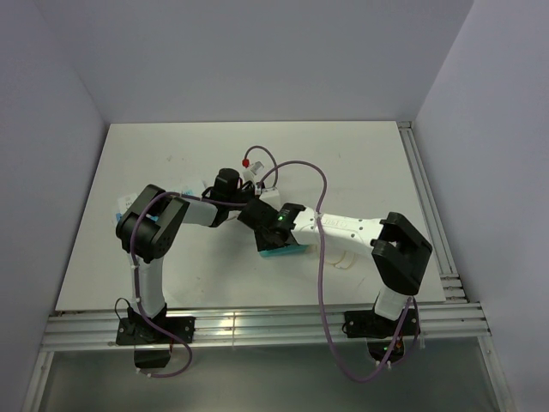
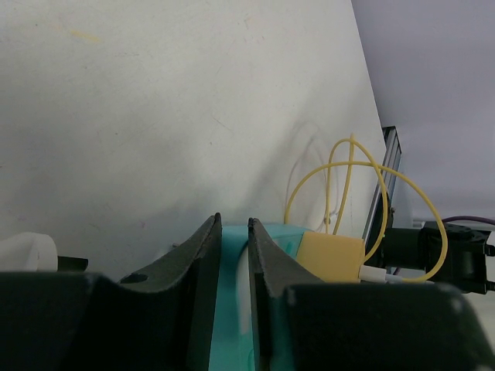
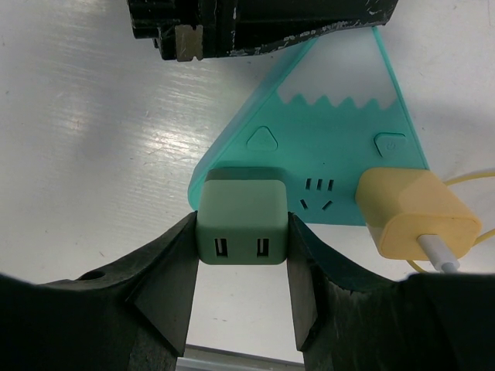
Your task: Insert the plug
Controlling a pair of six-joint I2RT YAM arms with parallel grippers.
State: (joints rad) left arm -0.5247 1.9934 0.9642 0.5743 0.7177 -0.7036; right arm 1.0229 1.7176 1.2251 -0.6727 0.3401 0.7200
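- Plug (image 3: 241, 222), a green block, sat pinched in the right hand (image 3: 241, 232), against the teal strip (image 3: 332, 131) on the counter (image 3: 93, 154).
- Left hand (image 2: 233, 232) was pressed shut on the strip's edge.
- Insertion looked nearly done, but the prongs were hidden.
- The USB face pointed back at the wrist, with the long axis running into the strip.

The white tabletop (image 1: 171, 163) is enclosed on three sides by plain, pale grey walls (image 1: 257, 51) standing at its far, left and right edges. Aluminium rails (image 1: 257, 324) run along its near and right edges. Even, diffuse light casts only soft shadows.
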